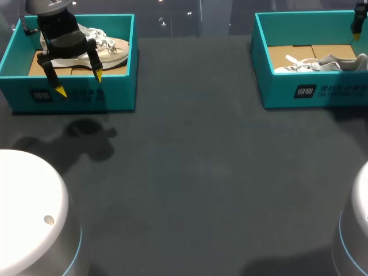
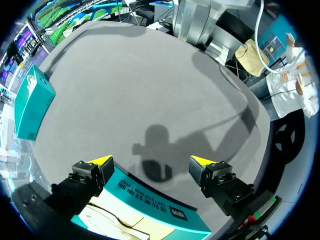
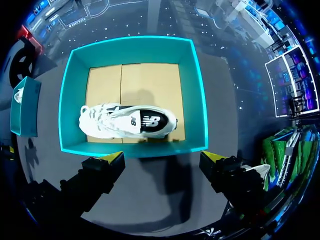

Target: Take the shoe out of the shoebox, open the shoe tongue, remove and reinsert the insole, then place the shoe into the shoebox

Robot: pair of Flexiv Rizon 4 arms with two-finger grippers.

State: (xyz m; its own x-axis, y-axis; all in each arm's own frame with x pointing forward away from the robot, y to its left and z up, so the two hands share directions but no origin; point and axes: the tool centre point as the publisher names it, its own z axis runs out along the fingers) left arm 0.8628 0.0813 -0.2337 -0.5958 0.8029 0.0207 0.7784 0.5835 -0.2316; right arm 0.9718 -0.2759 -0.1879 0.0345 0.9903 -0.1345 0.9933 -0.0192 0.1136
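Where the shoebox (image 1: 118, 92) sits, left fingers (image 1: 60, 91) hover (spread wide).

Two open teal shoeboxes stand on the dark bench (image 1: 201, 172), well apart, at its far corners. The left shoebox (image 1: 75, 95) holds a cream shoe (image 1: 112, 50) with white laces. It is partly hidden and seems to rest on its sole, toe toward the box's inner wall. The right shoebox (image 1: 313, 92) holds a white shoe (image 3: 127, 121) with white laces and a dark lining. It sits upright on its sole, lying lengthwise close along one long wall on the brown cardboard floor.
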